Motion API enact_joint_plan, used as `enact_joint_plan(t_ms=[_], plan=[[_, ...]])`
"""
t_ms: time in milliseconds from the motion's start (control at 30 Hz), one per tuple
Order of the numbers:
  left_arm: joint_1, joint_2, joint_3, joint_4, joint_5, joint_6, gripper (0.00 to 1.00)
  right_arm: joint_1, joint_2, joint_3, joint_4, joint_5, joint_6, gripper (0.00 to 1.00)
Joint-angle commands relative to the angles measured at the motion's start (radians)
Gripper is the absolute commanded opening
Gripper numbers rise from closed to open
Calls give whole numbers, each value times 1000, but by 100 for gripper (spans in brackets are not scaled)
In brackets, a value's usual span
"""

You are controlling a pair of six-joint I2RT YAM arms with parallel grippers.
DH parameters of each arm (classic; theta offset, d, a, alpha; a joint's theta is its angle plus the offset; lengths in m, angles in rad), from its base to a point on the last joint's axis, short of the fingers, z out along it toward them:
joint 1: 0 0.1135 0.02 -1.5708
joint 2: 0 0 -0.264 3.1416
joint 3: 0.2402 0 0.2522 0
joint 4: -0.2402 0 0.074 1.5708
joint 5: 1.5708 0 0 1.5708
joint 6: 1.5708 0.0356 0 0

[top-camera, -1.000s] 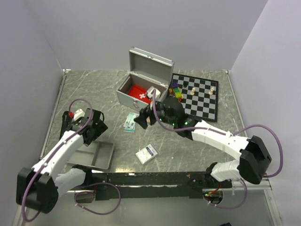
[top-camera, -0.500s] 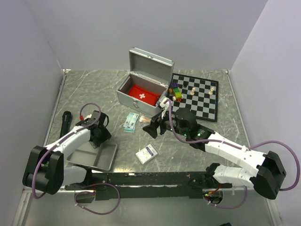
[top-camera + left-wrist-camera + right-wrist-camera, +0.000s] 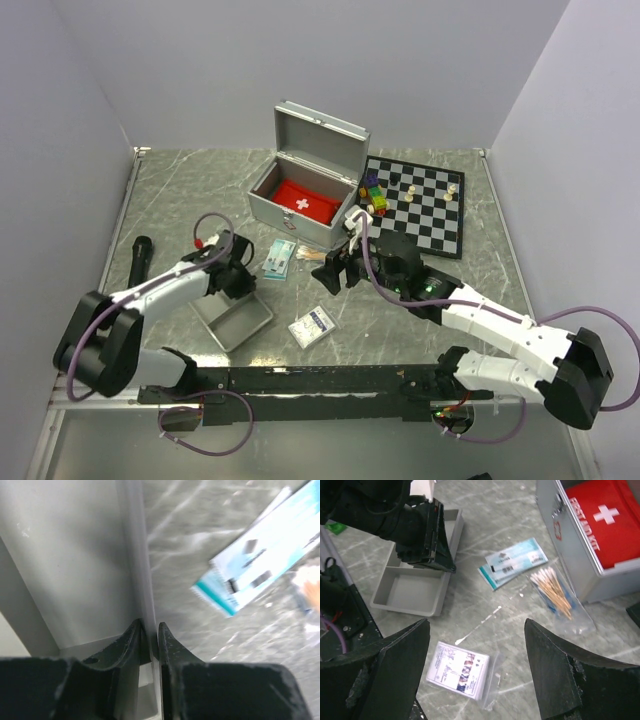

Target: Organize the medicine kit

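Note:
The medicine kit is an open metal case (image 3: 285,215) (image 3: 570,555) holding a red first-aid pouch (image 3: 304,203) (image 3: 602,520). On the table in front of it lie a teal packet (image 3: 280,258) (image 3: 255,565) (image 3: 512,562), a bag of cotton swabs (image 3: 313,257) (image 3: 555,592) and a bagged card packet (image 3: 312,328) (image 3: 462,670). My left gripper (image 3: 246,283) (image 3: 148,635) (image 3: 431,540) is shut on the side wall of a grey tray (image 3: 235,320) (image 3: 75,580) (image 3: 415,587). Above the table, between the swabs and the card packet, my right gripper (image 3: 335,272) (image 3: 476,625) hangs open with nothing in it.
A chessboard (image 3: 420,205) with a few pieces lies at the back right, with small coloured cubes (image 3: 375,195) at its left corner beside the case. A black object (image 3: 135,260) lies near the left wall.
My left gripper swung right to the tray's wall and closed on it, and the tray turned and slid towards the middle. The right gripper drew back from the case and dropped lower.

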Motion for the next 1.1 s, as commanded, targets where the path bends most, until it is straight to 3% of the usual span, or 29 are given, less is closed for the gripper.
enact_joint_plan(t_ms=[0, 233, 300, 467, 667, 767, 967, 1067], plan=[[-37, 80, 65, 140, -9, -166, 9, 6, 16, 1, -56, 74, 26, 83], [-100, 165, 135, 209, 17, -261, 13, 5, 123, -37, -130, 11, 69, 88], [-105, 174, 141, 229, 30, -275, 23, 5, 169, -37, -150, 2, 86, 89], [-108, 153, 154, 218, 47, -246, 59, 11, 235, -51, -144, -32, 120, 91], [-106, 30, 152, 138, 22, -197, 81, 61, 327, -11, -176, -21, 111, 89], [-106, -66, 144, 83, -13, -181, 86, 92, 364, 3, -197, -27, 106, 85], [-106, -295, 106, -46, -136, -180, 84, 101, 455, 17, -245, 12, 140, 70], [-105, -401, 92, -98, -196, -180, 83, 104, 465, 8, -233, 2, 154, 49]])
